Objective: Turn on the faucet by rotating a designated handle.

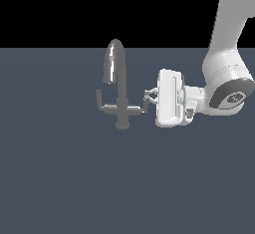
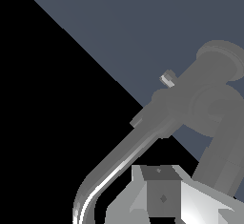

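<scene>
Exterior view | arm (image 1: 226, 54) bent, wrist horizontal | pincer (image 1: 148, 97) at handle (image 1: 140, 107) tip (grip state unclear) | faucet (image 1: 117, 81) upright

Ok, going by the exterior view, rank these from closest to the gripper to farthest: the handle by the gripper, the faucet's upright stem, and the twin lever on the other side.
1. The handle, on the exterior view's right of the faucet, right at the gripper.
2. The upright stem, in the middle.
3. The twin lever, on the exterior view's left, under the spout's bend.
</scene>
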Action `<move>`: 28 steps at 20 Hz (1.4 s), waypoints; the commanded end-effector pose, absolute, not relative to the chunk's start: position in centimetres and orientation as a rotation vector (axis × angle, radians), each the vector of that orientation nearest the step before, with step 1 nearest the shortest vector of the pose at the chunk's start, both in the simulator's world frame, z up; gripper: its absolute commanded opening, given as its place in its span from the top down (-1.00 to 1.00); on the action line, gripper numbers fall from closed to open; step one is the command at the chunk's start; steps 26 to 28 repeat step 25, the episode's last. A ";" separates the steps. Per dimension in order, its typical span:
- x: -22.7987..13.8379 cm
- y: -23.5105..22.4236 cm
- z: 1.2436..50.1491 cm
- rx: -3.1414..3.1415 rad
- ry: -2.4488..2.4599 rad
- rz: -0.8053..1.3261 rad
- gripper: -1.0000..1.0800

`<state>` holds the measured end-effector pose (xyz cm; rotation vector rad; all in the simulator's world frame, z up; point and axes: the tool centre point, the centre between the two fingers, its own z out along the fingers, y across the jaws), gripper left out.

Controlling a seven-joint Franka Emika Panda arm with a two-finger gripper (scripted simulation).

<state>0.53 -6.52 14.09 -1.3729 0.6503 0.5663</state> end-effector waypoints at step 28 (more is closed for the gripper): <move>-6.2 -5.7 8.0 -1.372 0.642 0.570 1.00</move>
